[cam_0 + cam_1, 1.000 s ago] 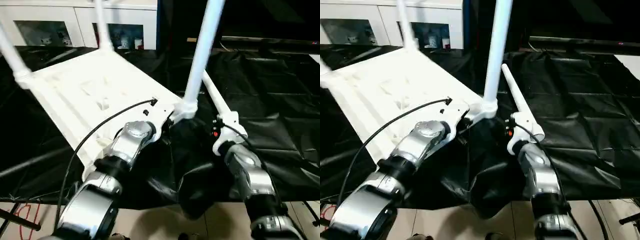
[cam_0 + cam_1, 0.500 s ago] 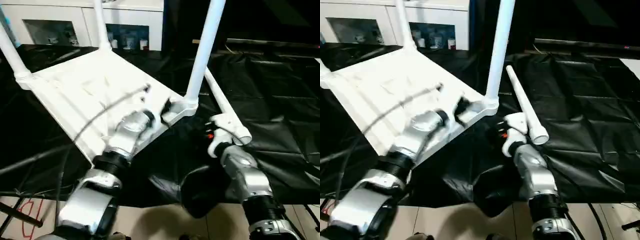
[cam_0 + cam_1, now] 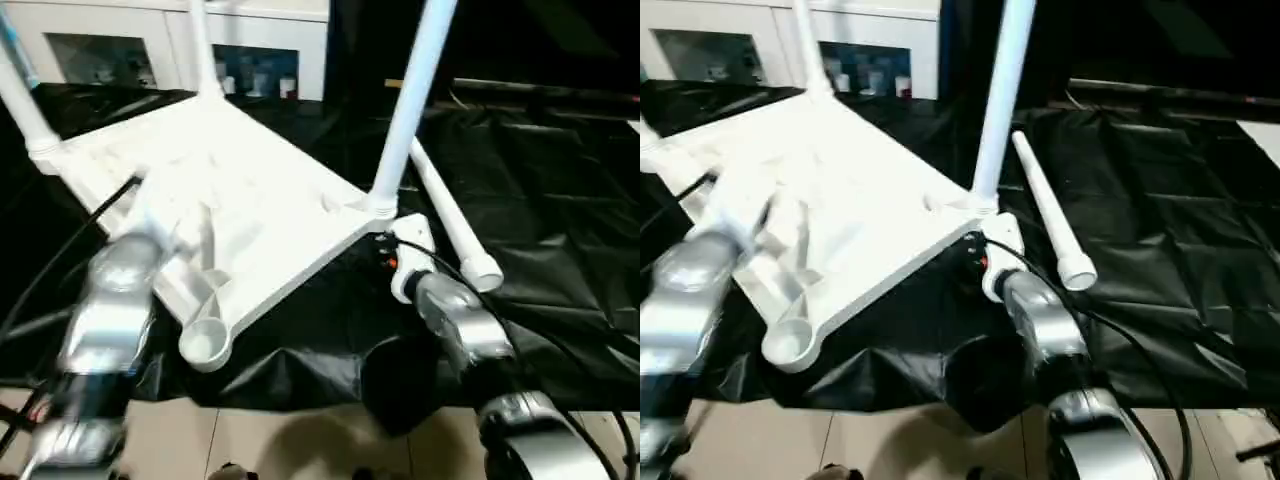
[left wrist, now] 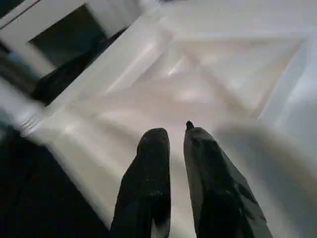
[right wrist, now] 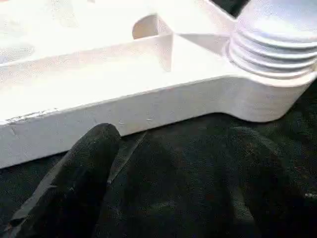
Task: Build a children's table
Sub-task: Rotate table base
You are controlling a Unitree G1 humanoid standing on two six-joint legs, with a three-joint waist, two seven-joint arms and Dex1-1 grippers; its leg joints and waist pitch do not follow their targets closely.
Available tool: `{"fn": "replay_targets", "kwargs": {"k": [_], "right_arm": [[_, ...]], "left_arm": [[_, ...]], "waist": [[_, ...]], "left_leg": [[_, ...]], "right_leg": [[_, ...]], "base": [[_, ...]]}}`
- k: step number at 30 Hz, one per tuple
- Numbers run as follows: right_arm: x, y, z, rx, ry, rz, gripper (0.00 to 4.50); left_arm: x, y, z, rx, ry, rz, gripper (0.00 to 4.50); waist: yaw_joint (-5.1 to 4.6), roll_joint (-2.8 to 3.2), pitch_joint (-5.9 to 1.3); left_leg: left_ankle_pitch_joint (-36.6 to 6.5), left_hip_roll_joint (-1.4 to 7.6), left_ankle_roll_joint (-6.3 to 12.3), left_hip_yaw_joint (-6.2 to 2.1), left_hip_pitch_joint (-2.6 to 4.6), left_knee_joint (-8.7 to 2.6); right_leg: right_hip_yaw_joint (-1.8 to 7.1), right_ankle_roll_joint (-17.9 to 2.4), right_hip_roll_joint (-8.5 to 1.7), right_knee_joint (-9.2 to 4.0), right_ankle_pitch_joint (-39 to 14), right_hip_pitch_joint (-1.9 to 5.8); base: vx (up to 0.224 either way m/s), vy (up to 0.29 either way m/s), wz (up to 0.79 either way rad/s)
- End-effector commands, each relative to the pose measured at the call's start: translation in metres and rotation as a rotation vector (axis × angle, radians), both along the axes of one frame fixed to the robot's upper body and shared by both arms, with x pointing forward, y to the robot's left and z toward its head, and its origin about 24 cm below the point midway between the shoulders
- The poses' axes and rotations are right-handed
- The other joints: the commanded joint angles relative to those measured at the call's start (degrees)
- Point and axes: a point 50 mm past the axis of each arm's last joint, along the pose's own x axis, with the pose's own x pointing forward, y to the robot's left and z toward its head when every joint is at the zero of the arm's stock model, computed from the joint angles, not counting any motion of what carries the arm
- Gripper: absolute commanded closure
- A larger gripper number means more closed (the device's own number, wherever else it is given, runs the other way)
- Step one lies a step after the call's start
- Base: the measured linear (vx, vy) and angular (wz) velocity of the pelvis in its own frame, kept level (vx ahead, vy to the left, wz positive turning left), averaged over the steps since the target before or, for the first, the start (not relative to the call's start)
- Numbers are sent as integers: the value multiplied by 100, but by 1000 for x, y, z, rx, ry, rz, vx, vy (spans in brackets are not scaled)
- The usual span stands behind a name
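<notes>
**Empty socket, loose leg: tipping risk**

Since earlier, the left gripper (image 4: 171, 144) has been drawn back, nearly closed and empty, over the upturned table top (image 3: 250, 200). Right gripper state cannot be told. The loose leg (image 3: 450, 215) could be knocked away.

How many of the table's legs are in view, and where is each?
4. Three stand fitted in corner sockets: near-right, far, left. The loose leg lies on the black sheet. The near socket is empty.
</notes>
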Motion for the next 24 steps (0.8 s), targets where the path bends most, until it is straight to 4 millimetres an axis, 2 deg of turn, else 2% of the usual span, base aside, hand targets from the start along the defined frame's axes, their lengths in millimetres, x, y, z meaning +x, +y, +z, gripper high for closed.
{"fn": "replay_targets", "kwargs": {"k": [1, 2, 3, 4, 5, 6, 8, 9, 12, 13, 16, 17, 18, 19, 22, 23, 24], "right_arm": [[5, -2, 3, -9, -10, -20, 62], [6, 0, 3, -8, -9, -19, 62], [7, 1, 3, -8, -8, -17, 62], [7, 1, 3, -8, -8, -17, 62], [8, 4, 3, -8, -6, -13, 62], [8, 6, 3, -7, -5, -8, 62], [9, 7, 3, -6, -4, -5, 62], [9, 8, 3, -6, -4, -3, 62], [10, 10, 3, -3, -4, 0, 62], [10, 10, 3, -3, -4, 2, 62], [10, 11, 2, -4, -3, 8, 62], [9, 11, 1, -4, -3, 9, 62], [9, 11, 1, -4, -3, 9, 62], [9, 10, 0, -6, -4, 10, 62], [9, 9, -1, -6, -5, 10, 62], [9, 8, -1, -5, -5, 9, 62], [9, 7, -1, -3, -5, 9, 62]], "left_arm": [[-10, 13, 4, 37, 1, 83, 380], [-14, 20, 1, 55, 20, 121, 380], [-19, 25, -1, 66, 37, 148, 380], [-19, 25, -1, 66, 37, 148, 380], [-26, 34, -6, 86, 69, 186, 380], [-31, 37, -11, 82, 104, 198, 380], [-34, 35, -16, 62, 148, 184, 380], [-36, 32, -19, 40, 182, 163, 380], [-38, 15, -27, -44, 242, 68, 380], [-37, 7, -30, -79, 255, 28, 380], [-39, -11, -42, -155, 322, -63, 380], [-41, -16, -46, -170, 350, -101, 380], [-41, -16, -46, -170, 350, -101, 380], [-42, -24, -48, -182, 364, -172, 380], [-46, -39, -51, -223, 416, -325, 380], [-48, -44, -53, -230, 438, -377, 380], [-49, -50, -55, -237, 451, -447, 380]], "waist": [[-1, -2, -401], [5, 32, -402], [-5, 33, -401], [-11, -29, -400], [10, -7, -406], [5, -42, -395], [13, -32, -400], [22, -26, -402], [37, -46, -393], [40, -23, -390], [25, -51, -392], [26, -31, -386], [23, -41, -386], [41, -3, -394], [49, -13, -389], [37, 22, -384], [39, 14, -387]], "left_leg": [[-1541, 187, 7, -89, 148, -412], [-1613, 180, -41, -100, 173, -416], [-1649, 181, -69, -104, 171, -420], [-1685, 178, -75, -102, 171, -419], [-1798, 177, -118, -113, 196, -419], [-1846, 176, -136, -118, 176, -432], [-1890, 174, -161, -130, 176, -436], [-1936, 178, -191, -127, 195, -431], [-2091, 178, -265, -138, 194, -448], [-2151, 169, -272, -140, 191, -447], [-2243, 160, -272, -139, 182, -435], [-2283, 154, -256, -144, 186, -436], [-2304, 153, -255, -147, 182, -433], [-2304, 156, -259, -155, 195, -431], [-2363, 164, -276, -146, 210, -432], [-2446, 158, -300, -153, 204, -437], [-2447, 159, -303, -162, 195, -439]], "right_leg": [[278, -941, -297, -331, -1766, 235], [280, -893, -291, -329, -1800, 222], [279, -868, -286, -329, -1789, 219], [275, -838, -281, -341, -1825, 214], [280, -805, -291, -340, -1877, 195], [278, -786, -287, -349, -1892, 201], [278, -767, -290, -342, -1909, 205], [285, -785, -294, -348, -1870, 185], [281, -844, -286, -338, -1798, 183], [280, -843, -285, -345, -1819, 185], [281, -808, -293, -365, -1923, 191], [279, -774, -299, -391, -2035, 184], [276, -763, -301, -388, -2088, 187], [280, -759, -310, -390, -2106, 181], [282, -790, -288, -391, -2072, 165], [280, -794, -274, -379, -2064, 164], [276, -789, -279, -378, -2074, 177]], "base": [[0, 0, 0], [0, 0, 0], [0, 0, 0], [0, 0, 0], [0, 0, 0], [0, 0, 0], [0, 0, 0], [0, 0, 0], [0, 0, 0], [0, 0, 0], [0, 0, 0], [0, 0, 0], [0, 0, 0], [0, 0, 0], [0, 0, 0], [0, 0, 0], [0, 0, 0]]}}
